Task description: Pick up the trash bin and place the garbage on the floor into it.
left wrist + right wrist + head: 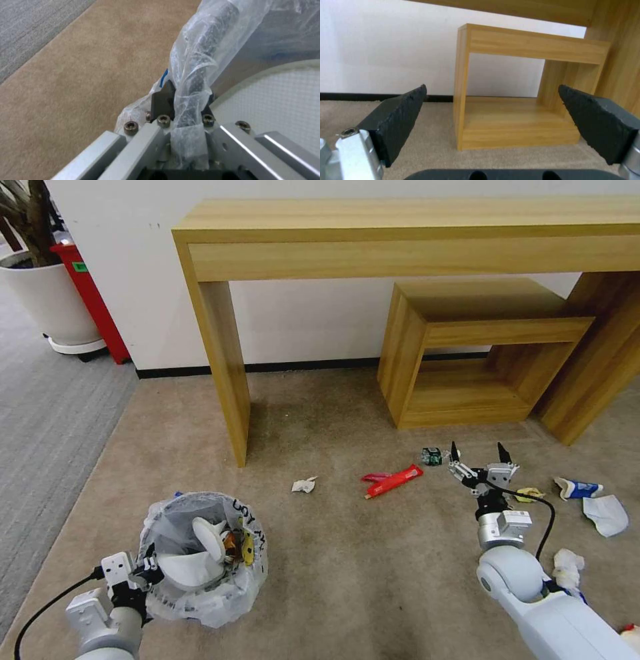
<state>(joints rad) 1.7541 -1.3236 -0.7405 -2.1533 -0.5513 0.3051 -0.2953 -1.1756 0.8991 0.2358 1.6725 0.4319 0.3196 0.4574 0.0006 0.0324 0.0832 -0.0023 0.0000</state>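
The trash bin (203, 560) sits at the lower left of the head view. It is lined with a crinkly plastic bag with black lettering and holds white slippers (200, 553). My left gripper (143, 570) is shut on its bagged rim (193, 82). My right gripper (479, 455) is open with nothing between its fingers (400, 117), well above the beige floor (373, 567). Garbage lies around it: a small green-labelled bottle (432, 455) just to its left, a red wrapper (393, 481), a crumpled tissue (304, 485), a yellow wrapper (530, 493) and a blue-white wrapper (579, 489).
A wooden desk (400, 240) stands against the wall, with a low wooden stool (467, 347) under it, straight ahead of the right gripper (492, 87). More white tissues (605, 513) lie at the right. A plant pot (47, 293) stands on grey carpet (47, 400) at far left.
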